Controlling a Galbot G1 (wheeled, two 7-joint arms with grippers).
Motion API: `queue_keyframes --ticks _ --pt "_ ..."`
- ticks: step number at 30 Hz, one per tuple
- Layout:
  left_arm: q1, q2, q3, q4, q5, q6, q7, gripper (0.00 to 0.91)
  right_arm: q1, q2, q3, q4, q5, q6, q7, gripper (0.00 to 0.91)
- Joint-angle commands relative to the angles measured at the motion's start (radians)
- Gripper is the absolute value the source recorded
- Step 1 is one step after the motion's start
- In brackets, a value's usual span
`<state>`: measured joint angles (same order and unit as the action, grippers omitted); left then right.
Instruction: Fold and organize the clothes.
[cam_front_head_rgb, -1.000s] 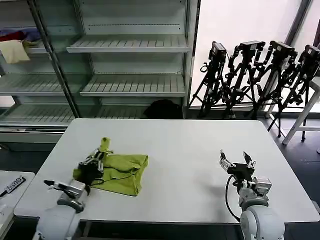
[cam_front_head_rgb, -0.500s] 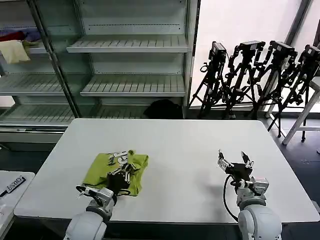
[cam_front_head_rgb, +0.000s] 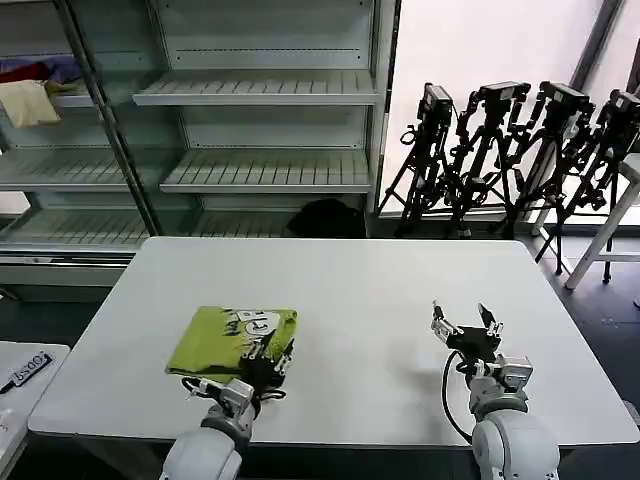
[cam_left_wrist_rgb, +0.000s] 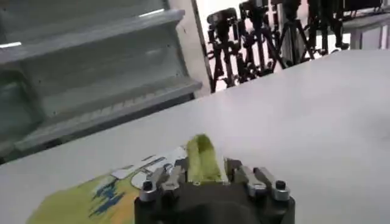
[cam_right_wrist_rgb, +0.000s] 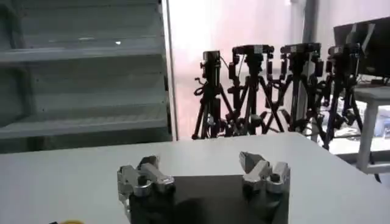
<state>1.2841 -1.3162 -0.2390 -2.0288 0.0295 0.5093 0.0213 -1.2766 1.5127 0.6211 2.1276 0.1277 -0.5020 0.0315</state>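
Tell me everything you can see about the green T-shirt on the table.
The T-shirt is lime green, soft fabric, folded into a roughly rectangular bundle lying flat on the white table, near the robot's left front edge. A white and blue print shows on its upper face, contrary to a plain look. The left gripper is at its near right corner, with a fold of fabric pinched between its fingers.

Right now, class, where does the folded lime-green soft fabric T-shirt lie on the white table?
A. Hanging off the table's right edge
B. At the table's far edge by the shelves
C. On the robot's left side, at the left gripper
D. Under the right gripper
C: the lime-green T-shirt lies flat on the white table's left part, with the left gripper at its near right corner; the right gripper stands open, apart from it.
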Motion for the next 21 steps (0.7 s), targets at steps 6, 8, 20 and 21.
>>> queue_keyframes --ticks 6,8,20,21 --pt "0.006 -0.050 0.067 0.003 -0.229 0.060 -0.066 0.907 -0.007 0.003 -0.007 0.009 -0.016 -0.001 0.002 0.907" --pt "0.005 -0.054 0.052 -0.010 -0.291 0.039 -0.067 0.907 -0.009 0.004 -0.011 0.009 -0.021 -0.001 0.003 0.907" --pt "-0.027 0.084 -0.386 -0.085 -0.463 -0.007 -0.031 0.907 -0.003 0.003 -0.030 0.013 -0.026 -0.013 0.005 0.907" --pt "-0.020 0.112 -0.429 -0.056 -0.472 -0.006 -0.011 0.907 -0.003 0.003 -0.031 0.012 -0.027 -0.013 0.004 0.907"
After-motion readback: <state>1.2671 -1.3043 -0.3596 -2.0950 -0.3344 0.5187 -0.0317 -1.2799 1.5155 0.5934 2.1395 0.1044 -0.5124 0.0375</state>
